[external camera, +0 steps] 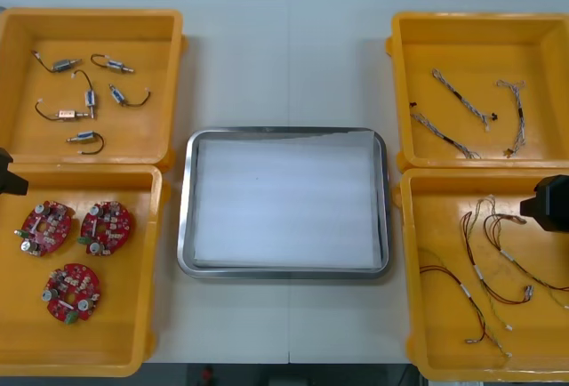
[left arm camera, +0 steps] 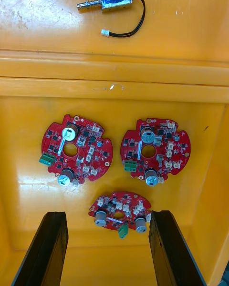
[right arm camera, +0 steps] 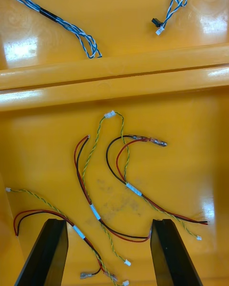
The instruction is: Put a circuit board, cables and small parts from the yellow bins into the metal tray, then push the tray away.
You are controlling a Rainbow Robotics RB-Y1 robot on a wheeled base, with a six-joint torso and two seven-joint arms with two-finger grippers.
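Observation:
Three round red circuit boards (external camera: 71, 291) lie in the near-left yellow bin (external camera: 80, 359). My left gripper (left arm camera: 107, 218) hovers open over them, and the nearest circuit board (left arm camera: 119, 212) sits below the gap between its fingers. The left gripper (external camera: 7, 177) pokes in at the table's left edge. My right gripper (right arm camera: 109, 222) is open above the red and yellow cables (right arm camera: 133, 189) in the near-right bin (external camera: 444, 359). At the right edge the right gripper (external camera: 551, 201) shows black. The metal tray (external camera: 184, 208), white inside, lies between the bins with nothing in it.
Several small metal parts (external camera: 89, 99) with black leads lie in the far-left bin (external camera: 18, 48). Twisted blue and white cables (external camera: 458, 92) lie in the far-right bin (external camera: 409, 39). Bare table stretches beyond the tray toward the far edge.

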